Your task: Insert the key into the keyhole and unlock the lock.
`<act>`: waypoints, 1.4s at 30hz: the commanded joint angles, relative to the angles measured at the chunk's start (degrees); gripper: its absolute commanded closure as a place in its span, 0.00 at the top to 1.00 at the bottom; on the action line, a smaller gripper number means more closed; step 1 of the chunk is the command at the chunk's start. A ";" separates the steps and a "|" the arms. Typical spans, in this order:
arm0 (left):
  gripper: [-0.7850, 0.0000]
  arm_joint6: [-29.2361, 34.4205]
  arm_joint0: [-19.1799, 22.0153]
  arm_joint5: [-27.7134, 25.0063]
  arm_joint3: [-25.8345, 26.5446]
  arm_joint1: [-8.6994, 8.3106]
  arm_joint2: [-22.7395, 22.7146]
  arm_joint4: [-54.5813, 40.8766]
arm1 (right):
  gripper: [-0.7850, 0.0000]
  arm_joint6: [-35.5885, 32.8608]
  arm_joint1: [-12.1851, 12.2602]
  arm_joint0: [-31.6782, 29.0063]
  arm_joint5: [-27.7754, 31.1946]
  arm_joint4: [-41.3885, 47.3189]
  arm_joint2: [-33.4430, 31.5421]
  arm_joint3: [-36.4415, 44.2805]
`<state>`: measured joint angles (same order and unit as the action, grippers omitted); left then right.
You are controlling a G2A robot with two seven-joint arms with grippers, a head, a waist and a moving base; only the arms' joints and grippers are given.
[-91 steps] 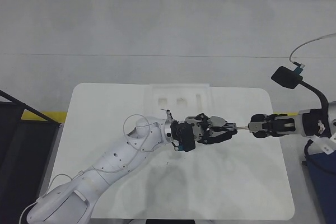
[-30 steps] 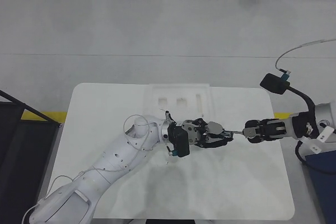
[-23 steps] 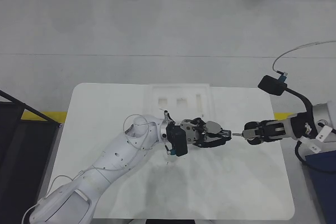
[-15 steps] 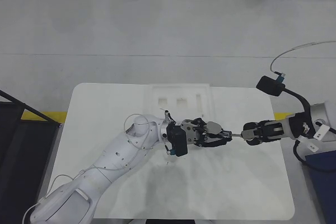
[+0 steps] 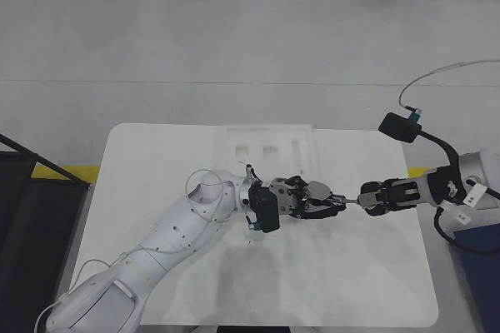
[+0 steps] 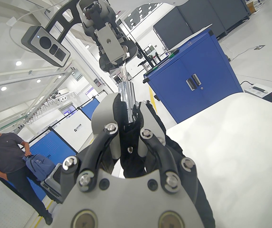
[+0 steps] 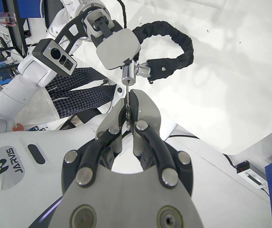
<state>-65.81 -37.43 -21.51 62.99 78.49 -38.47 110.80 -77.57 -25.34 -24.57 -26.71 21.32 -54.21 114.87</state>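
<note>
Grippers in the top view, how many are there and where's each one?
2. The left gripper is over the table's middle, shut on the lock. The right gripper is nearer the table's right edge, shut on the key, whose tip is at the keyhole.

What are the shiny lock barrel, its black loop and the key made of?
The lock barrel: likely chromed metal, mirror-polished, with bright reflections. The black loop: seemingly a matte fabric sleeve, fuzzy-edged; its core is hidden. The key: probably bare metal, thin and silvery.
</note>
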 commanded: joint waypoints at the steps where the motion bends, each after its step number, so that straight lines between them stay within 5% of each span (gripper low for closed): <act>1: 0.00 -0.05 -0.01 -0.09 0.01 0.02 -0.03 0.07 | 0.00 0.01 -0.03 0.21 -0.01 -0.16 0.32 -0.10; 42: 0.00 -1.28 -2.18 0.86 1.35 0.26 -1.70 -2.14 | 0.00 4.74 -1.00 0.02 -1.65 2.53 1.36 -0.64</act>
<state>-66.95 -39.60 -20.60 64.33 78.74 -40.15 108.71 -73.02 -26.29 -24.47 -28.40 23.62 -52.86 114.31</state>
